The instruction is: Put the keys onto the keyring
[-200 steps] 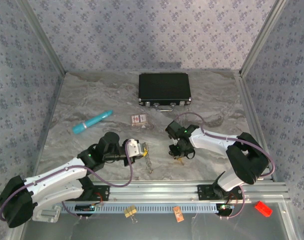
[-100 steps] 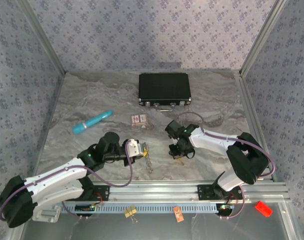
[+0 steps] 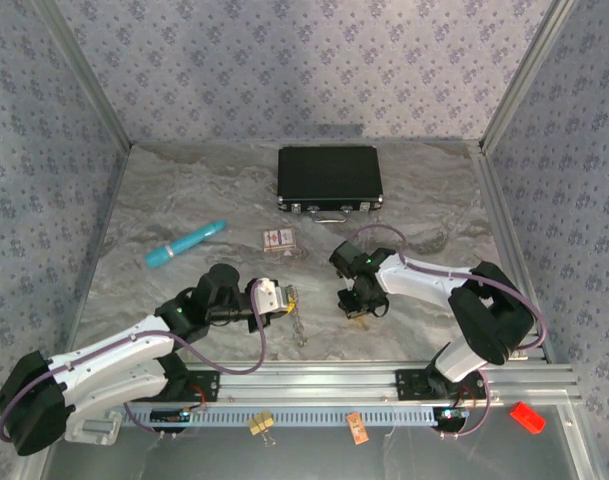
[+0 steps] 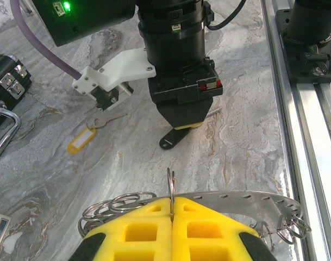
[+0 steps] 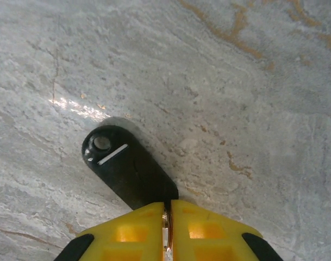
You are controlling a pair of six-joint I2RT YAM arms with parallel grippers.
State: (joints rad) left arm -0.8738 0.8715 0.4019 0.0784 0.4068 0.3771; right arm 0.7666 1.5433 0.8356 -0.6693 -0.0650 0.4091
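My left gripper (image 4: 171, 213) is shut on the keyring (image 4: 170, 185), a thin metal loop standing upright between the yellow fingertips; it hovers near the table's front (image 3: 287, 298). Opposite it, my right gripper (image 3: 359, 308) points down at the table. Its yellow fingers (image 5: 138, 231) are still slightly open around a thin metal loop (image 5: 166, 220) at the near end of a black oval tag (image 5: 124, 166) lying flat. A small silvery key (image 4: 106, 118) with a yellow tag (image 4: 81, 140) lies behind the right gripper (image 4: 182, 120), toward the case.
Several loose rings (image 4: 113, 202) and a curved perforated metal strip (image 4: 252, 198) hang by the left fingers. A black case (image 3: 330, 178) sits at the back, a red-and-white card box (image 3: 278, 239) and a teal tube (image 3: 185, 244) mid-table. The metal rail (image 4: 304, 109) runs along the front.
The right gripper has stayed in place over the black tag. The left arm holds still with the keyring.
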